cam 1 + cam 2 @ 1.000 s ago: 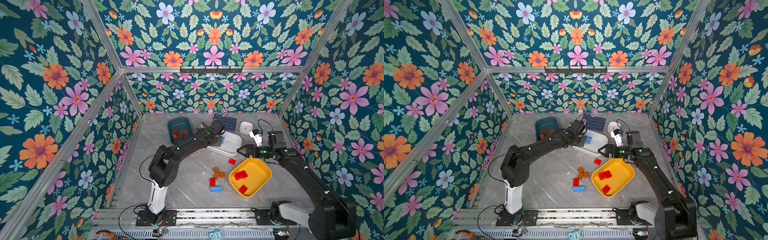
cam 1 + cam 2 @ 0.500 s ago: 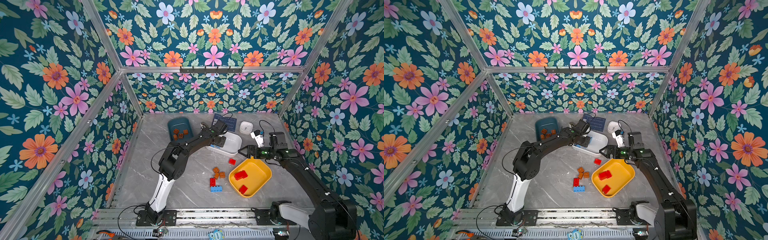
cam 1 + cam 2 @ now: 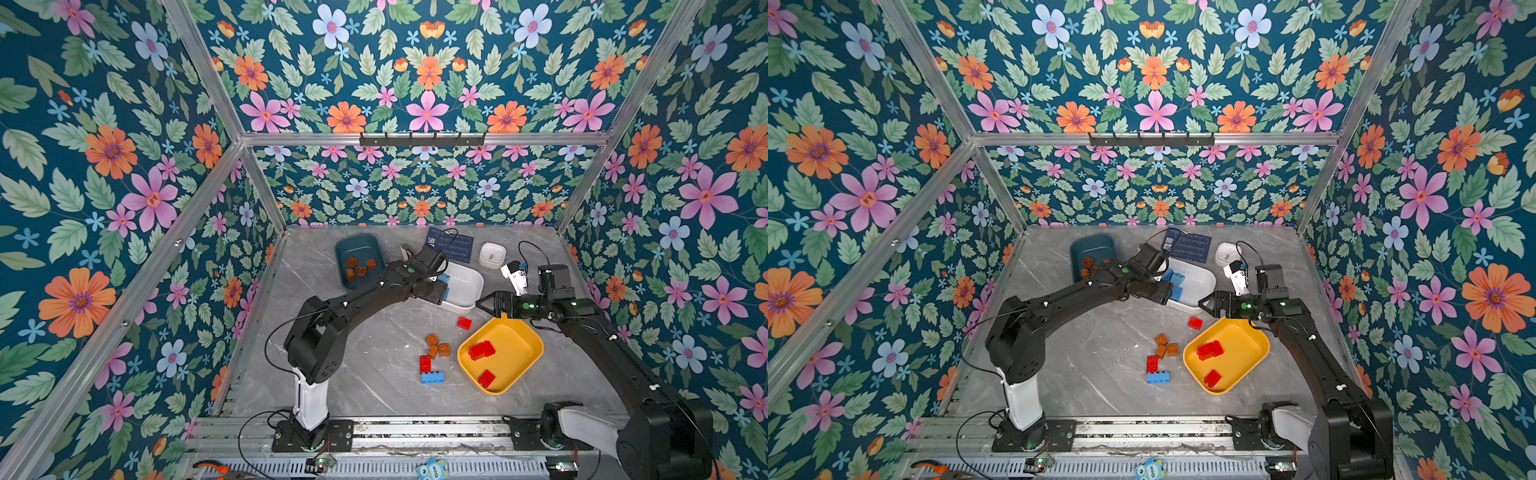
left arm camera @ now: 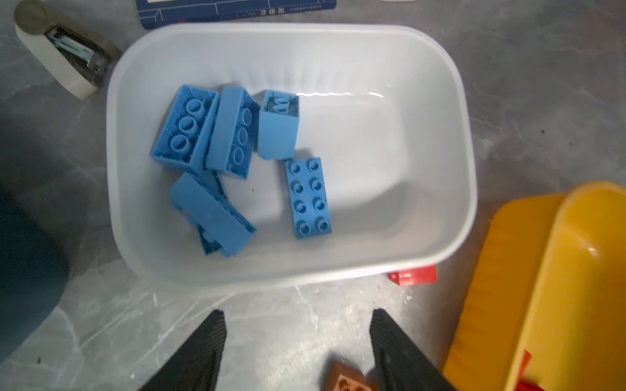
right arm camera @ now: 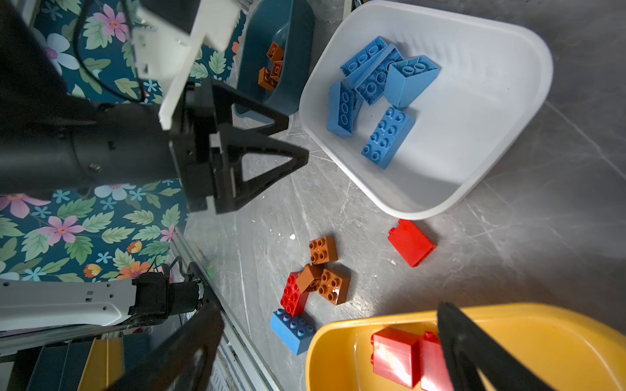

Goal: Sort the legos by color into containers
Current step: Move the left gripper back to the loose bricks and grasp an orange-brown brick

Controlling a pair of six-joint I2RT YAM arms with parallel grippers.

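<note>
Since a second ago the left fingers (image 4: pixel 200 355) had spread from nearly shut to wide, holding nothing, at the white tub's (image 4: pixel 389 152) edge; blue bricks (image 4: pixel 308 198) lay inside; the drop looked finished, so they should lift clear before swinging to the loose blue brick (image 3: pixel 432 377), pinching it without dragging the red brick (image 3: pixel 424 364) lying against it; the right fingers (image 5: pixel 467 345) hung spread and empty near the yellow tub (image 3: pixel 519 345).

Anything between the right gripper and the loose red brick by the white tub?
Nothing visible: only bare tabletop lies between the open right gripper and the red brick. The white tub and yellow tub flank it closely.
</note>
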